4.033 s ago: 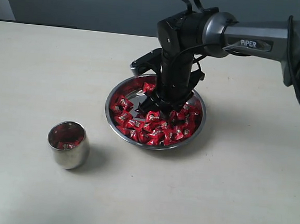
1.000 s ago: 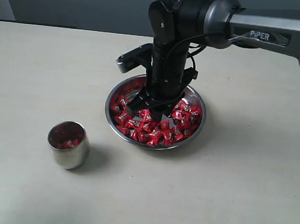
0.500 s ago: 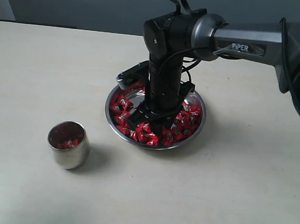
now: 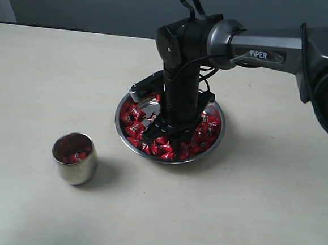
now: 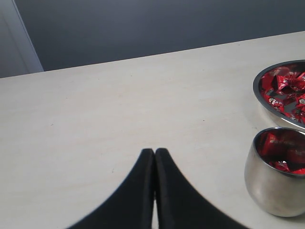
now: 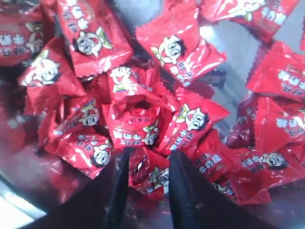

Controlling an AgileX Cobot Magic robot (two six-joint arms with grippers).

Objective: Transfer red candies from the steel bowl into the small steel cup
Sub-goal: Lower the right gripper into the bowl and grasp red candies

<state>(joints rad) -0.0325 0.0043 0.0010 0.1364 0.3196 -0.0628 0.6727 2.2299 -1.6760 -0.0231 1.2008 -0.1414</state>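
Red candies (image 6: 143, 129), cartoon-face wrappers, grey arm (image 4: 283, 49) lettered PIPER

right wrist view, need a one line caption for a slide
Right hand down in the steel bowl, jaws apart around one of the red candies.

"PIPER" in white on the right arm (image 4: 266, 54); print on red candies (image 6: 178, 50) in Chinese characters.

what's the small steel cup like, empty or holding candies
Partly full, upright: the small steel cup shows a few red candies at its bottom, well below the rim, in the left wrist view.
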